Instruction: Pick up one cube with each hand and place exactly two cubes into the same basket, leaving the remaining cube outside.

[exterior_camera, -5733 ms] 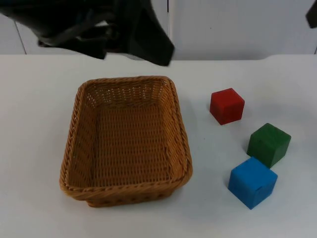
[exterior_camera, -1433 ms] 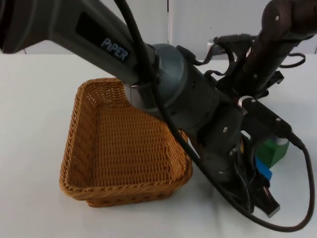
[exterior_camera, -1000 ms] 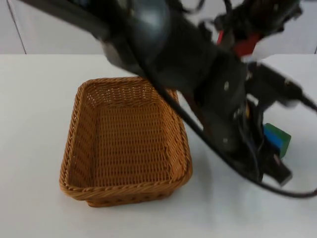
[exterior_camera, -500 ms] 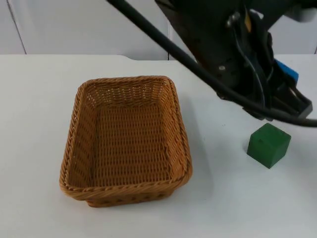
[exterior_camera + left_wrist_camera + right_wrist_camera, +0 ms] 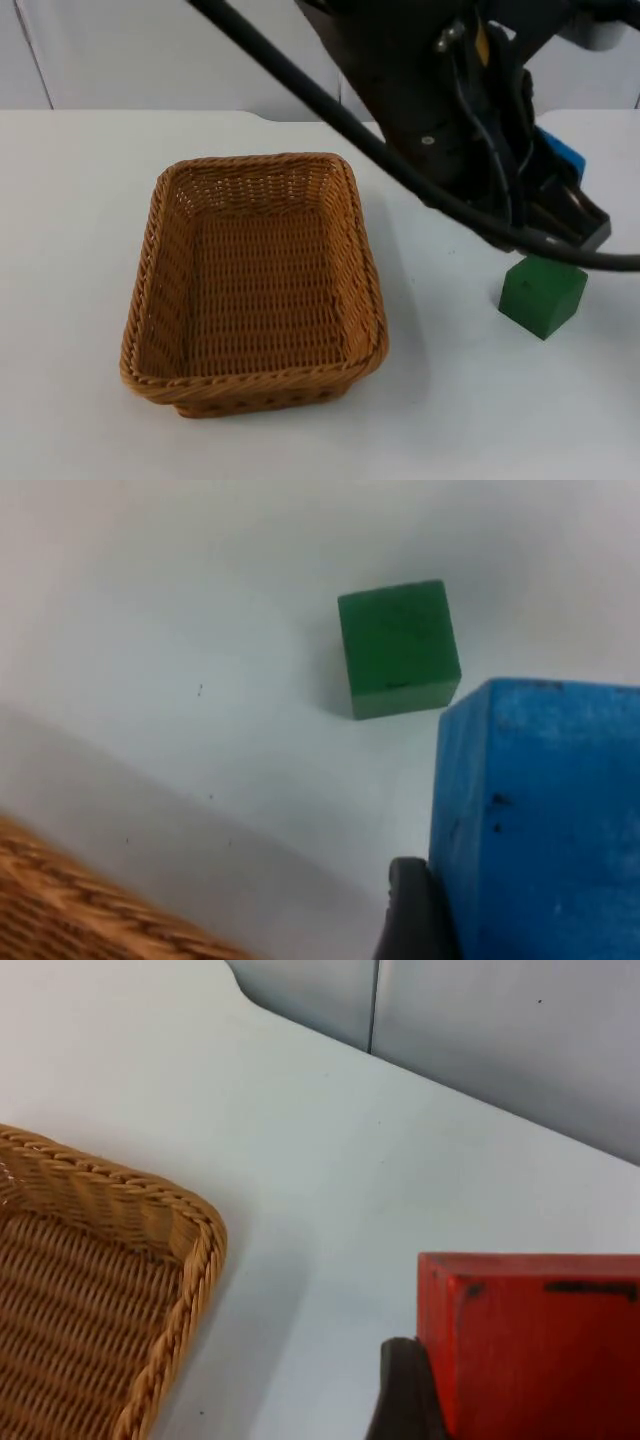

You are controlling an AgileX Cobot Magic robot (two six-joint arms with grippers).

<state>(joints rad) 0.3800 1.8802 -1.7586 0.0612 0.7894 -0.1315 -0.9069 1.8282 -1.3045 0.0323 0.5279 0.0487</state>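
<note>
The green cube [image 5: 542,298] sits on the white table right of the wicker basket [image 5: 150,290]. My left arm reaches across from the upper left, and its gripper [image 5: 568,192] hangs just above the green cube, shut on the blue cube [image 5: 566,156]. In the left wrist view the blue cube [image 5: 540,810] is clamped against a black fingertip [image 5: 408,912], with the green cube [image 5: 400,648] on the table beyond and a basket corner [image 5: 80,920] nearby. My right gripper [image 5: 530,1390] is shut on the red cube [image 5: 530,1340], raised above the table beside the basket's rim [image 5: 195,1260].
The basket [image 5: 360,260] holds nothing. The grey partition wall [image 5: 150,50] closes off the table's far edge. Open table top lies left of the basket and along the front edge.
Both arms came down onto the cubes and lifted the blue and red ones off the table. In the last half second the left gripper shifted slightly left and lower with the blue cube.
</note>
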